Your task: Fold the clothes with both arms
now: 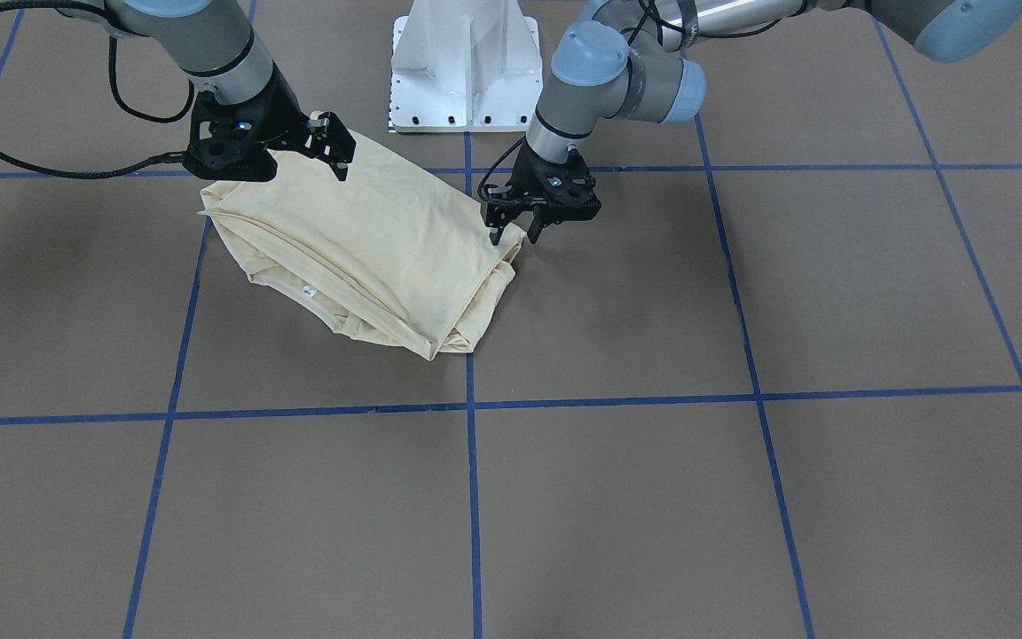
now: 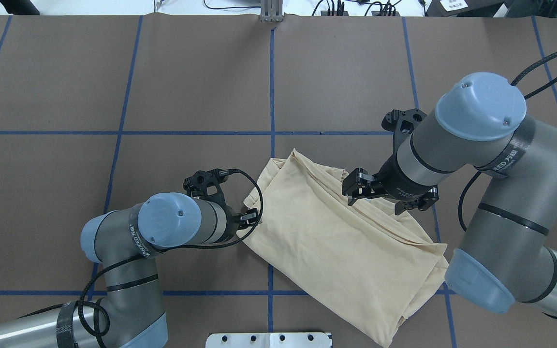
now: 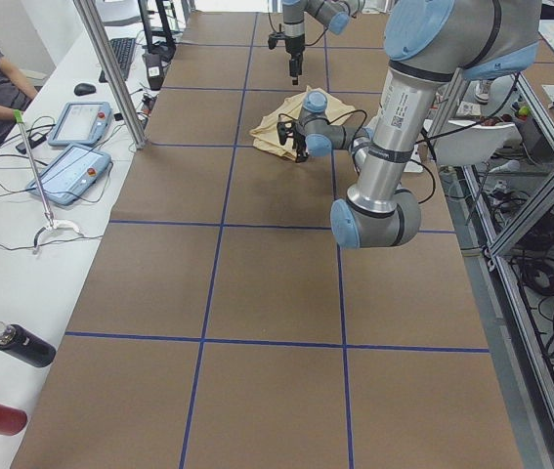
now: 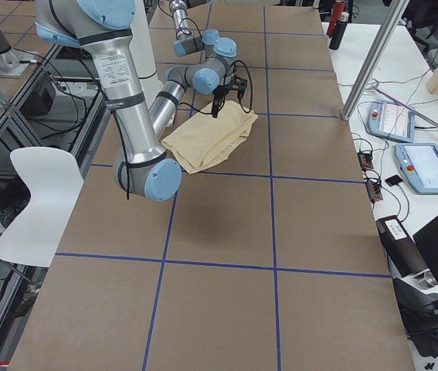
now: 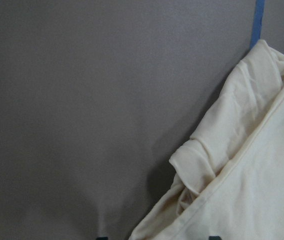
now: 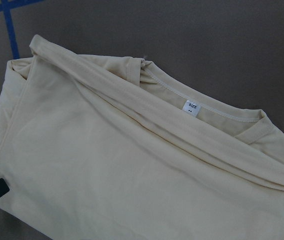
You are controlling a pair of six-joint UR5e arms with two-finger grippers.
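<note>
Already folded into a rough oblong, the shirt (image 1: pixel 369 257) lay on the table (image 1: pixel 653 497) close to the robot's base, with its neck label (image 6: pixel 192 107) on the side far from the robot. The left gripper (image 1: pixel 514 232) stood with its jaws wide, astride the bunched left corner but not pinching it. The right gripper (image 1: pixel 334 142) hung over the shirt's right end, also spread and seemingly holding nothing. The likely trouble was a bad pinch: several loose layers were stacked at that left corner, so closing there might catch only the top one, and a pull would then peel the fold open. If one arm lifted ahead of the other, the thin knit could skew or slip free.
</note>
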